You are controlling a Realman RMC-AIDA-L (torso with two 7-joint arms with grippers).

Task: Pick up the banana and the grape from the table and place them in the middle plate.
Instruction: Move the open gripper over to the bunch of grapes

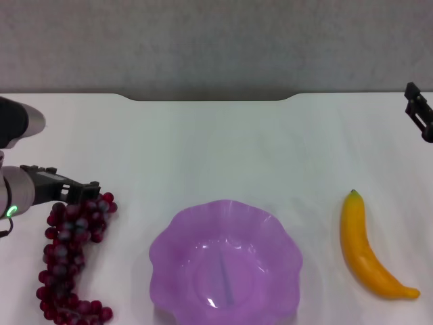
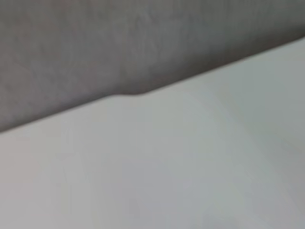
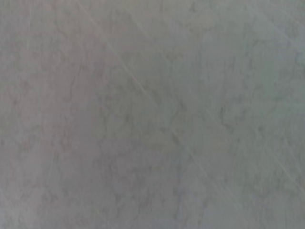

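The grape point(image 1: 71, 257), a long dark red-purple bunch, lies on the white table point(image 1: 223, 149) at the near left. My left gripper point(image 1: 84, 191) is at the top end of the bunch, but well above the uppermost grapes. The banana point(image 1: 365, 250), yellow-orange with a dark-green tip, lies at the near right. The middle plate point(image 1: 169, 237), translucent purple with a scalloped rim, stands between them and holds nothing. My right gripper point(image 1: 421, 116) shows at the far right edge, well beyond the banana. The wrist views show only the table point(image 2: 167, 167) point(image 3: 152, 114) and the grey wall behind it.
A grey wall point(image 1: 216, 40) runs behind the table's far edge, which has a shallow notch point(image 1: 210, 99). The notch and wall also show in the left wrist view point(image 2: 133, 93). Bare tabletop lies beyond the plate.
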